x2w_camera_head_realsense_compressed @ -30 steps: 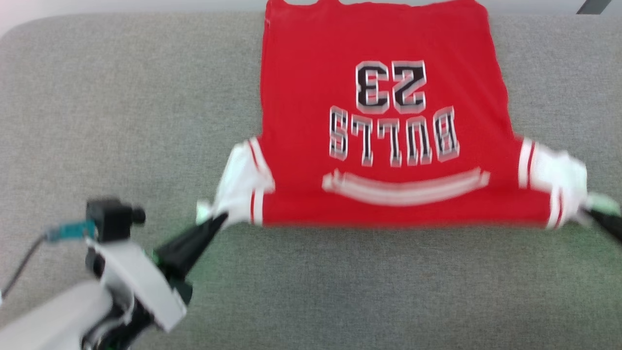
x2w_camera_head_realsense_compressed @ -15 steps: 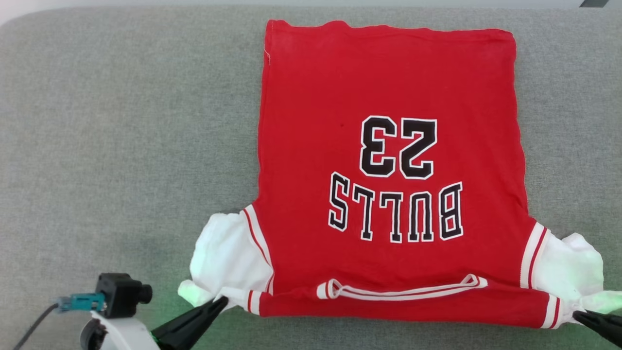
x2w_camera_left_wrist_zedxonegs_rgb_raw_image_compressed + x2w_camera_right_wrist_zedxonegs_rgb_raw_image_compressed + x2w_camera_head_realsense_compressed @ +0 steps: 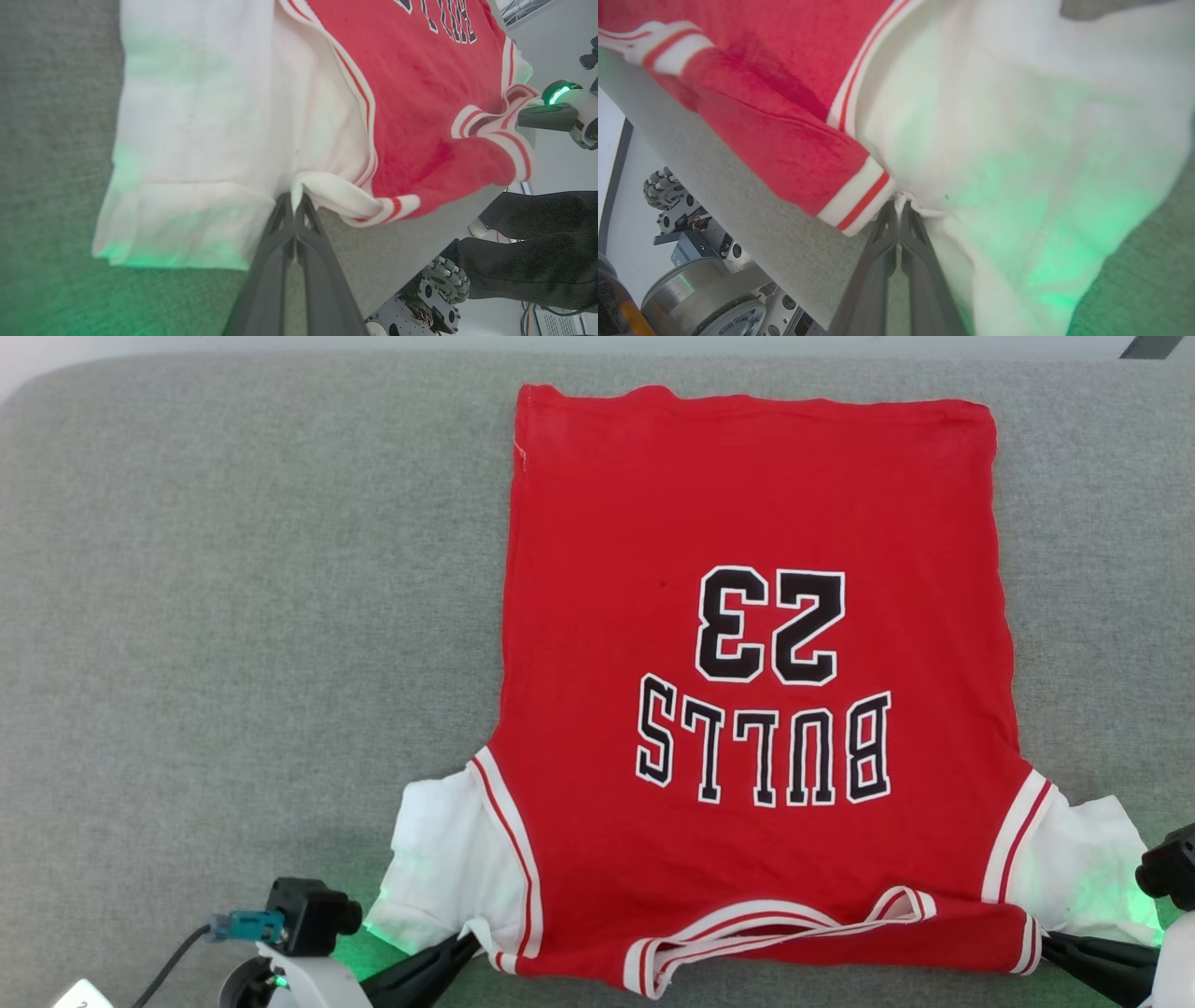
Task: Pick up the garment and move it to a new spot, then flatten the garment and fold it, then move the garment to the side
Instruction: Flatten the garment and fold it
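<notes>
Garment (image 3: 747,644), neckline now slack, jaws closer together than before, each pinching a shoulder

The garment (image 3: 747,523) lies spread flat on the grey padded surface (image 3: 233,616), covering the centre and right of the frame, with its collar at the bottom edge and its lettering upside down. At lower left the left gripper (image 3: 467,947) pinches its lower-left corner. At lower right the right gripper (image 3: 1050,945) pinches the opposite corner.
</notes>
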{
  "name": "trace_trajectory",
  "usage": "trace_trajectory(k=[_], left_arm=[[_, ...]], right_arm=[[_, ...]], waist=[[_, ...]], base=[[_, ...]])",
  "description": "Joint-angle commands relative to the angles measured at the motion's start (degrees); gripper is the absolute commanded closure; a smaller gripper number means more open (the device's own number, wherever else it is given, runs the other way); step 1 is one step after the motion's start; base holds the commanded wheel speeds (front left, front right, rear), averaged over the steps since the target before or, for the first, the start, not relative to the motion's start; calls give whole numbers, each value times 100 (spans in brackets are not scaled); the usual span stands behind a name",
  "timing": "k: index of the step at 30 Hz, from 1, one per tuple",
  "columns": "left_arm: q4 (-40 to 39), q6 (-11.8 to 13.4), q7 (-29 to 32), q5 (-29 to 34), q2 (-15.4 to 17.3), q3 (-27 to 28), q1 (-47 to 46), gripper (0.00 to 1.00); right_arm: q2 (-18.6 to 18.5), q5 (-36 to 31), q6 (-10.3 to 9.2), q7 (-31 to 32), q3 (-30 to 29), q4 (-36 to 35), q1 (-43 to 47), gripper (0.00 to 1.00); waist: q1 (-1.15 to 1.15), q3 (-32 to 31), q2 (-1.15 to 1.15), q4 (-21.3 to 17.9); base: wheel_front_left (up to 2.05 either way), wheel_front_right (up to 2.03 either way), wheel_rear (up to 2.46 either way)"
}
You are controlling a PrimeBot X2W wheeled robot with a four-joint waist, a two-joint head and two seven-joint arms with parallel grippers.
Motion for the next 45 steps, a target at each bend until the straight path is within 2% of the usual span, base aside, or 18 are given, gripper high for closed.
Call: trace_trajectory(k=[1,3,4,5,6,9,12,18,20,22,24,28,34,36,41,45], left_arm=[[124,-19,12,4,-116,-55,18,100],[256,-58,-36,10,-190,-46,18,100],[309,-74,-51,29,-215,-50,19,100],[354,-87,-68,33,-240,-50,26,100],[385,-96,-81,29,-265,-44,37,100],[377,-144,-157,-4,-305,3,82,100],[288,-196,-212,-14,-285,39,133,100],[32,-207,-293,107,-257,114,97,100],[-40,-181,-301,184,-274,117,25,100],[-107,-172,-240,256,-350,99,-86,100],[-127,-189,-185,338,-437,86,-227,100],[-65,-248,-104,463,-640,94,-507,100],[58,-320,-42,606,-919,20,-816,100],[99,-337,-37,648,-1004,1,-906,100],[235,-357,-14,668,-1236,-95,-1060,100],[330,-344,-40,682,-1370,-197,-1116,100]], right_arm=[[230,-64,-26,35,28,141,147,100],[358,-177,-37,-58,-92,251,202,100],[395,-232,-38,-114,-186,307,190,67],[410,-304,-50,-163,-281,349,186,12],[391,-384,-61,-201,-363,358,181,0],[162,-537,-61,-256,-661,144,230,0],[-253,-471,-21,-318,-1009,-363,408,0],[-1438,192,-17,-357,-1945,-1423,490,0],[-1627,504,-17,-300,-2287,-1425,351,0],[-1758,649,-18,-208,-2654,-1125,142,0],[-1725,666,-18,13,-2932,-759,-130,0],[-970,327,-17,685,-3314,7,-950,0],[724,-819,-17,2263,-3347,1699,-2673,0],[1124,-1087,-17,2830,-3334,2311,-3149,0],[1789,-1577,-17,3876,-3478,3585,-4106,0],[2103,-1923,-17,4415,-3599,4383,-4666,0]], waist=[[0,10,0,8],[0,21,0,0],[0,29,0,-11],[0,33,0,-26],[0,33,0,-40],[0,31,0,-84],[0,6,0,-89],[0,6,0,-14],[0,39,0,46],[0,109,0,167],[0,202,0,298],[0,467,0,532],[0,883,0,851],[0,1023,0,966],[0,1329,0,1251],[0,1507,0,1371]], base=[[0,0,0],[0,0,0],[0,0,0],[0,0,0],[0,0,0],[0,0,0],[0,0,0],[0,0,0],[0,0,0],[0,0,0],[0,0,0],[0,0,0],[0,0,0],[0,0,0],[0,0,0],[0,0,0]])
